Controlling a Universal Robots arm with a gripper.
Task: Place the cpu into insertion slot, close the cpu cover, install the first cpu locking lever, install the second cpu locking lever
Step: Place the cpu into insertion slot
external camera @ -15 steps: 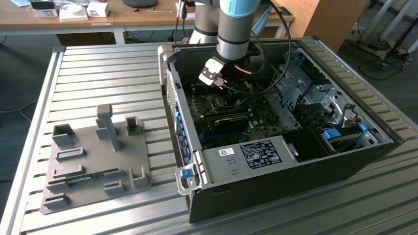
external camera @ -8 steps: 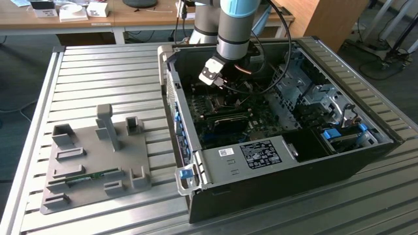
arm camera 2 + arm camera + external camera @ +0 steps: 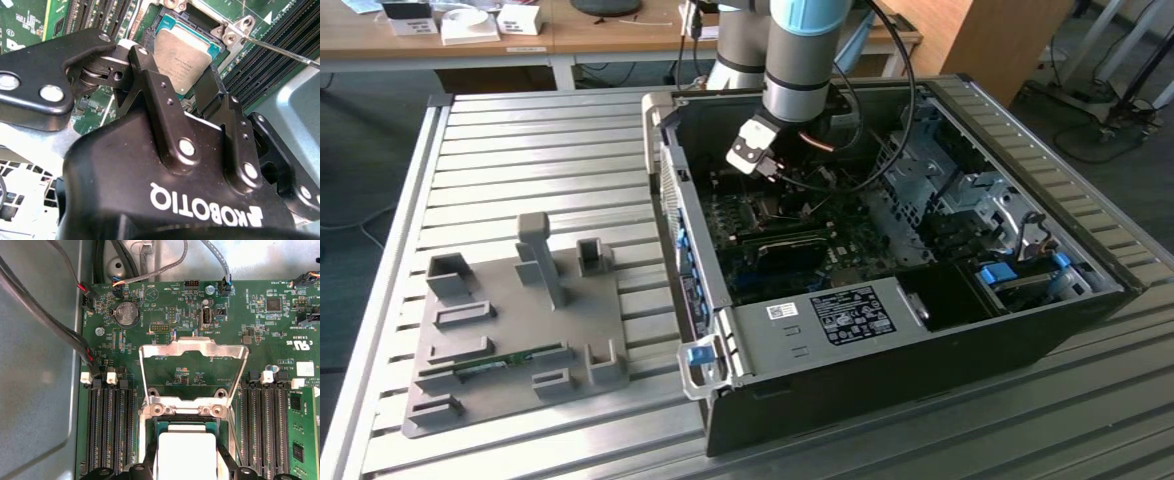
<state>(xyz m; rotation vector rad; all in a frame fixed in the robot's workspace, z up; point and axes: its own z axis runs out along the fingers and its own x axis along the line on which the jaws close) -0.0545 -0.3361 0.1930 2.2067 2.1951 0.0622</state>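
Chip (image 3: pixel 187 456) comes first: it is small, flat and square, with a shiny silver top. It sits right between the two black metal fingers (image 3: pixel 155 95) of the robot's claw (image 3: pixel 176 67). The fingers press on two sides of it, so the claw looks clenched on the chip.

Right under the claw's tip is the square socket (image 3: pixel 167 21) with its dark frame. The chip lies flat over it, face down to it. I cannot tell if the chip is all the way in or a tiny bit above. The chip is square, so no side is longer. The way into the socket is straight off the claw's tip.

Just past the fingertips, the thin silver cover (image 3: pixel 195 349), a frame with a square hole, stands flipped open, away from the chip. A thin metal rod (image 3: pixel 285 50) sticks out to one side of the claw. Long black slots (image 3: pixel 107 430) run along both sides of the claw on the green board (image 3: pixel 150 300), inside the black computer case (image 3: pixel 881 380).
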